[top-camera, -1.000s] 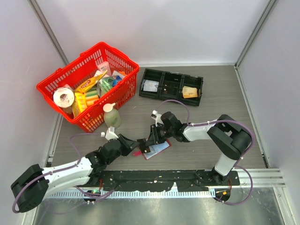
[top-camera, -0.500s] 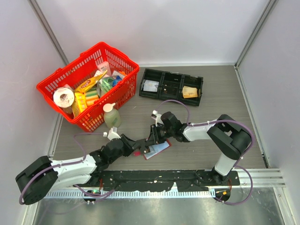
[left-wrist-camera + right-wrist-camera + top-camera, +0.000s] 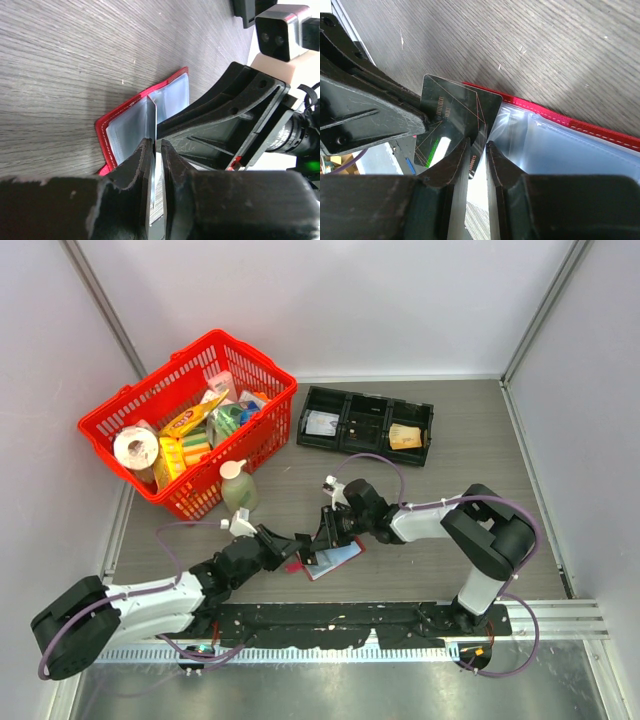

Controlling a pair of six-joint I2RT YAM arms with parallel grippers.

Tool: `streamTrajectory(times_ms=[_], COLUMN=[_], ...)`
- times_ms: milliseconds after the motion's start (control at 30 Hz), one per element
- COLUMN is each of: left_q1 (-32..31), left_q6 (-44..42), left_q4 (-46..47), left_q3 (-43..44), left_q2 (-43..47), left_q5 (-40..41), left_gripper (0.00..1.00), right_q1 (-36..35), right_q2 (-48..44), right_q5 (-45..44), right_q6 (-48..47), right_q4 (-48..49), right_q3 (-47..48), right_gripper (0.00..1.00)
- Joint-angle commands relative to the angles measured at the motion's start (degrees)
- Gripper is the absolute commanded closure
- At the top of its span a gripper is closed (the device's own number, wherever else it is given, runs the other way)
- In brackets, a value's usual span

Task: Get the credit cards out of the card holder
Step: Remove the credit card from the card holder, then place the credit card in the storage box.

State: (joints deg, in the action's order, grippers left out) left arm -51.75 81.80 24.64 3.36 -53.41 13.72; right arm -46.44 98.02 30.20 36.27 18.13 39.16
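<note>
The card holder [image 3: 342,558] lies open on the table, red with pale clear sleeves, and shows in the left wrist view [image 3: 125,131] and the right wrist view [image 3: 555,145]. A dark, shiny credit card [image 3: 451,107] stands above its left edge, out of the sleeves. My right gripper [image 3: 478,145] is part open around one corner of the card, and it also shows in the top view [image 3: 323,534]. My left gripper [image 3: 156,145] is shut on the card's other end, seen edge-on, and it shows in the top view too [image 3: 302,544]. The two grippers meet tip to tip over the wallet.
A black three-compartment tray [image 3: 365,425] stands at the back, with a card in its left part and a tan paper wad [image 3: 405,437] in its right. A red basket [image 3: 190,420] full of goods is at the back left, with a soap bottle [image 3: 238,490] beside it.
My left gripper has stayed at the wallet's left edge, meeting the right gripper and closing on the card. The right arm has hardly moved.
</note>
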Motion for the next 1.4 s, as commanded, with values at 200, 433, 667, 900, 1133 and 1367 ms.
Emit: streamTrajectory(times_ms=[200, 433, 667, 900, 1133, 1367], left_q1=[-0.1, -0.1, 0.2, 0.3, 0.2, 0.3], left_q6=[-2.8, -12.1, -30.4, -47.2, -62.2, -69.0], left_q4=[-0.3, -8.9, -16.0, -22.7, -32.3, -36.4], left_q3=[1.7, 4.7, 10.4, 20.0, 31.4, 38.9], left_q2=[-2.8, 6.4, 15.7, 17.0, 13.0, 6.8], left_q5=[-0.4, 0.6, -4.6, -17.5, -30.3, -39.6], left_gripper=[0.91, 1.00, 1.00, 1.00, 1.00, 1.00], right_q1=[-0.6, -0.5, 0.8, 1.8, 1.8, 1.9], right_q2=[-0.7, -7.8, -20.7, -32.3, -42.0, -44.5], right_q5=[-0.1, 0.1, -2.3, -1.0, 1.0, 8.1], right_q6=[0.4, -2.4, -11.8, -26.0, -38.0, -44.4], right_q4=[2.0, 0.4, -14.8, -31.3, -45.1, -47.2], right_q3=[-1.0, -1.5, 2.6, 9.1, 14.2, 16.0], right_gripper=[0.76, 0.69, 0.50, 0.35, 0.30, 0.35])
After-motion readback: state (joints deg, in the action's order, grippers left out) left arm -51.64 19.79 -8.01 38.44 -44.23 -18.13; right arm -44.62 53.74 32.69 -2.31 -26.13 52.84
